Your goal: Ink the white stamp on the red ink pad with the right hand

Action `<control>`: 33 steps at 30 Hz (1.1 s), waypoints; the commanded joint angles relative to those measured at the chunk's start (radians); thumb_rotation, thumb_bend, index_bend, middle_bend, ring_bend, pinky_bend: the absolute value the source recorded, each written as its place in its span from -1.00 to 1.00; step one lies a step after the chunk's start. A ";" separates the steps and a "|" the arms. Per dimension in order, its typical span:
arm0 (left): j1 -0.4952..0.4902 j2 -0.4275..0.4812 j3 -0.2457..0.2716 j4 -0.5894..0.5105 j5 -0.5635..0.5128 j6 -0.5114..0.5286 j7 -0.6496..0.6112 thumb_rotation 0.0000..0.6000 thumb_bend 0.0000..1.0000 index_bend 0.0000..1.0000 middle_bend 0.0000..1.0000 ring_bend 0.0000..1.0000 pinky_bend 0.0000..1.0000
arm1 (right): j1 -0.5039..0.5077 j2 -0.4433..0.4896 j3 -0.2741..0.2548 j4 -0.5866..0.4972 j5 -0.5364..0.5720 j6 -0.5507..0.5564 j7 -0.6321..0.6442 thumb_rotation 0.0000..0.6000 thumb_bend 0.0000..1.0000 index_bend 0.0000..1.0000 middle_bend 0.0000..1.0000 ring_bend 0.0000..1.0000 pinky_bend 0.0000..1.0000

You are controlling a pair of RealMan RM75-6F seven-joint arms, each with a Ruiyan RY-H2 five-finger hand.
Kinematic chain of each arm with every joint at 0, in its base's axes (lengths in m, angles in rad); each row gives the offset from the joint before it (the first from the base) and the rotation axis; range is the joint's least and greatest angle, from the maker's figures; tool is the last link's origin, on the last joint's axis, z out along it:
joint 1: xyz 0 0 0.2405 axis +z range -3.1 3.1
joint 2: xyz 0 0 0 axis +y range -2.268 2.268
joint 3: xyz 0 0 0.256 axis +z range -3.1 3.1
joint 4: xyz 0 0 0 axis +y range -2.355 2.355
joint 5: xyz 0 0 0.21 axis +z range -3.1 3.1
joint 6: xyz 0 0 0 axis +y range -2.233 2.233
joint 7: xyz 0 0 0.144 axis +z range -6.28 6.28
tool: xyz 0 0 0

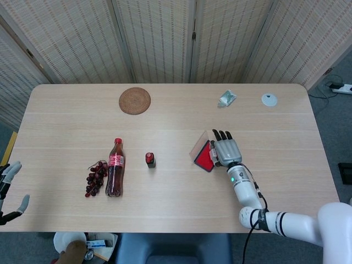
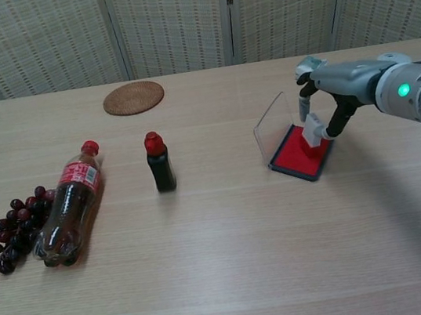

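Note:
The red ink pad (image 2: 297, 154) lies open right of centre, its clear lid (image 2: 272, 128) standing up on the left side. My right hand (image 2: 329, 95) pinches the white stamp (image 2: 313, 130) from the right, and the stamp's lower end meets the pad's red surface near its far right part. From the head view the right hand (image 1: 224, 149) covers the stamp and the right half of the ink pad (image 1: 204, 158). My left hand (image 1: 7, 188) hangs off the table's near left corner, fingers apart and holding nothing.
A cola bottle (image 2: 68, 204) lies beside dark grapes (image 2: 9, 234) at the left. A small red-capped ink bottle (image 2: 159, 162) stands mid-table. At the back are a woven coaster (image 2: 133, 98), a crumpled wrapper (image 2: 309, 66) and a white disc (image 1: 269, 99).

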 commanded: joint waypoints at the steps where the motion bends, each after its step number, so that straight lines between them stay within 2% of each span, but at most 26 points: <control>1: 0.001 0.000 0.000 0.000 0.002 0.003 0.000 1.00 -0.15 -1.00 -1.00 -1.00 -1.00 | 0.004 -0.006 -0.001 0.006 0.005 -0.002 -0.005 1.00 -0.12 0.15 -0.94 -1.00 -1.00; 21: 0.006 0.001 0.000 0.006 0.006 0.017 -0.010 1.00 -0.15 -1.00 -1.00 -1.00 -1.00 | 0.012 -0.031 -0.013 0.035 0.016 -0.005 -0.026 1.00 -0.12 0.15 -0.94 -1.00 -1.00; 33: 0.002 -0.004 -0.002 0.004 0.002 0.004 0.012 1.00 -0.15 -1.00 -1.00 -1.00 -1.00 | -0.011 0.051 -0.001 -0.098 -0.019 0.054 -0.013 1.00 -0.12 0.15 -0.94 -1.00 -1.00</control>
